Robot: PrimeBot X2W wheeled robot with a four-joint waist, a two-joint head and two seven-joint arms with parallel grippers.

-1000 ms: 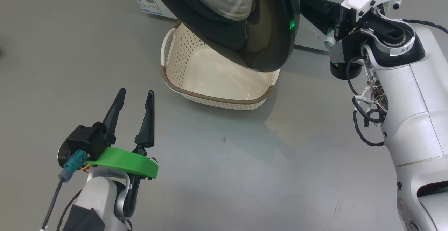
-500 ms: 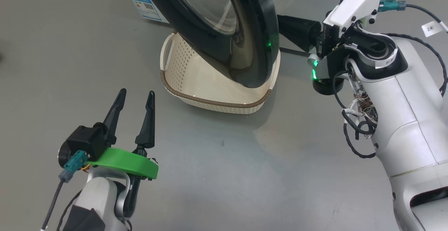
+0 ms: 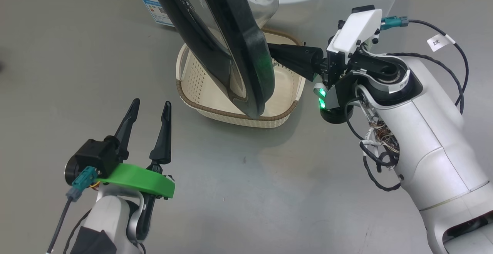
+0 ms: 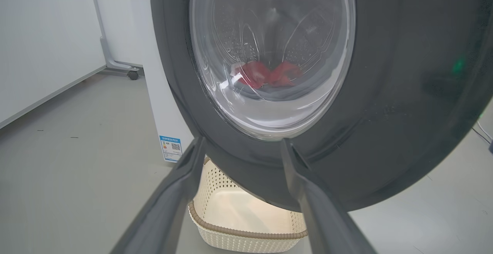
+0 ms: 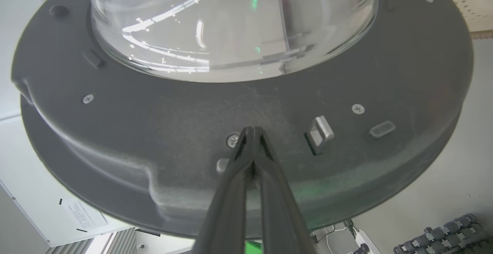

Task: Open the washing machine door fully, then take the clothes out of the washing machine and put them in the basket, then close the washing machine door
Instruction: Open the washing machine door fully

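The washing machine door point(image 3: 231, 50), with its black rim and glass bowl, hangs swung out over the cream basket point(image 3: 238, 113) on the floor. My right gripper point(image 3: 271, 50) is shut and empty, its tips pressed against the door's inner face point(image 5: 173, 131) just left of the metal latch point(image 5: 319, 132). Low at the left, my left gripper point(image 3: 151, 102) is open and holds nothing. In the left wrist view it point(image 4: 242, 142) points at the door's outer side point(image 4: 385, 111). Through the glass, the red clothes point(image 4: 265, 73) lie in the drum. The washing machine point(image 4: 154, 73) is white.
Grey floor lies all around the basket. A blue sticker point(image 4: 170, 148) marks the machine's lower corner. A white panel on a wheeled foot point(image 4: 133, 75) stands at the far left. My right arm's loose cables point(image 3: 377, 157) hang near the basket's right side.
The door has swung further open, towards the left of the head view, with my shut right gripper following against its inner face. My left arm has stayed put.
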